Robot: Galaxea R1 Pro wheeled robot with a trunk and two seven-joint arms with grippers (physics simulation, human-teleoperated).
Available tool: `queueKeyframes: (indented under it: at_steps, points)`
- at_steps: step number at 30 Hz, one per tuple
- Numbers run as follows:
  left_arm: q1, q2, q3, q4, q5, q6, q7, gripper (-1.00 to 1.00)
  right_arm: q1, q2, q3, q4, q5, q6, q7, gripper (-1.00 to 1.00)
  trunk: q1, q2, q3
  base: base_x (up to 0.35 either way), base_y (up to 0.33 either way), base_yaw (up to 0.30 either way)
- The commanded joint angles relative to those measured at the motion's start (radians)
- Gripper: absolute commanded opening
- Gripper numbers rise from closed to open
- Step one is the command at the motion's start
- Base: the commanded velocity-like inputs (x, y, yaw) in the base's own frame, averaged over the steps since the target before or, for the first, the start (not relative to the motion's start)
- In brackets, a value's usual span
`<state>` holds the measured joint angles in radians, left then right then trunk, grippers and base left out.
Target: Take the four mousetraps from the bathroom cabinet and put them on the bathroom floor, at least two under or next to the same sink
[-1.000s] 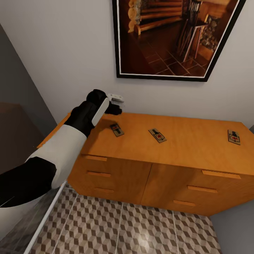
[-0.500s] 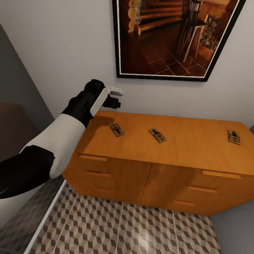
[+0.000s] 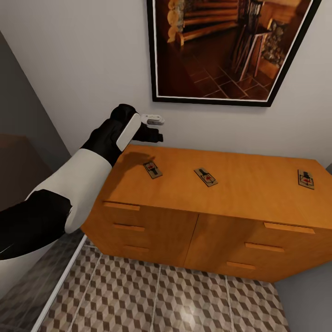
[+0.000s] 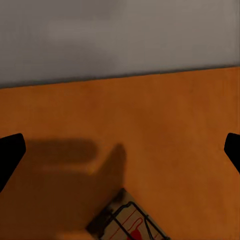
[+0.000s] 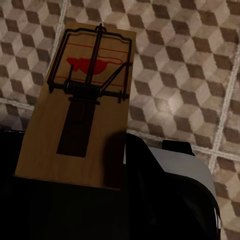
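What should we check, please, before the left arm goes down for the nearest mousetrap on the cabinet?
1. Left tool open: ok, its fingertips sit wide apart in the left wrist view.
2. Left tool above the target: not ok, the nearest mousetrap lies off to one side of it.
3. Target free of neighbours: ok, the middle mousetrap and far mousetrap lie well apart on the cabinet.
4. Right tool load: ok, a held mousetrap sits in it over the bathroom floor.
5. Sink nearby: cannot tell.
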<state>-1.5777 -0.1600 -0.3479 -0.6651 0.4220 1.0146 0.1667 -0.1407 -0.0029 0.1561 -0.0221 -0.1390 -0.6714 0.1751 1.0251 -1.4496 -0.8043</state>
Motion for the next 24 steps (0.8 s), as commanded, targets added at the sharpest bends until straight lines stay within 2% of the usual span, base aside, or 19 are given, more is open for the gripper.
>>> queueKeyframes:
  at_steps: [1,7,24]
  points:
    - [-0.001,0.000,-0.003,-0.001,0.011,0.002,0.010,1.00,0.000,-0.001,0.007,0.001,-0.014,-0.002,0.007,-1.00,0.000,0.000,-0.001,0.000,0.000,0.000]
    - [-0.001,-0.001,-0.003,-0.005,0.014,0.002,0.010,1.00,0.000,-0.002,0.007,0.001,-0.015,-0.001,0.006,-1.00,0.000,0.000,-0.001,0.000,0.000,0.121]
    - [-0.001,-0.001,-0.009,-0.011,0.015,0.004,0.010,1.00,0.000,-0.005,0.006,0.001,-0.017,-0.001,0.007,-1.00,0.000,0.000,-0.001,0.000,0.000,0.246]
